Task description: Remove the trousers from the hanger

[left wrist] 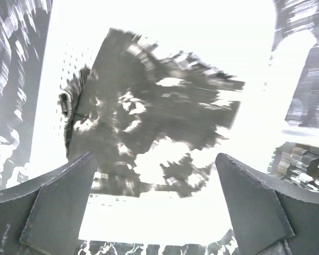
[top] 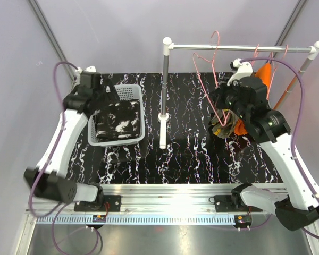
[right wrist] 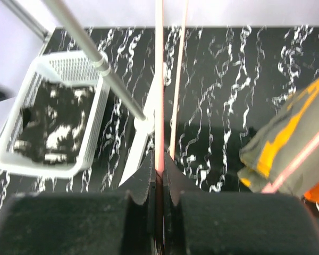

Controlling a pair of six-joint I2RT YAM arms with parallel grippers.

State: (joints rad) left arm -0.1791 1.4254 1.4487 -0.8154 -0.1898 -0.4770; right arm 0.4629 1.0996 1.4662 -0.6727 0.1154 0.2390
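Note:
The black trousers with white splotches [top: 117, 122] lie in the white basket [top: 128, 91], and show below the fingers in the left wrist view [left wrist: 149, 122]. My left gripper [top: 102, 97] [left wrist: 154, 202] hovers open and empty above them. My right gripper [top: 221, 109] [right wrist: 159, 162] is shut on the wire of a pink hanger [top: 206, 69] [right wrist: 159, 79] that hooks on the rail. The camouflage trousers [top: 225, 126] [right wrist: 287, 151] hang bunched on another hanger, just below and right of the gripper. The orange trousers [top: 264, 71] hang at the rail's right end.
A silver rail [top: 239, 48] on a white-footed post [top: 164, 114] spans the back right. More pink hangers [top: 271, 58] hang near its right end. The basket also shows in the right wrist view [right wrist: 58, 74]. The table top [top: 191, 154] is black marble pattern.

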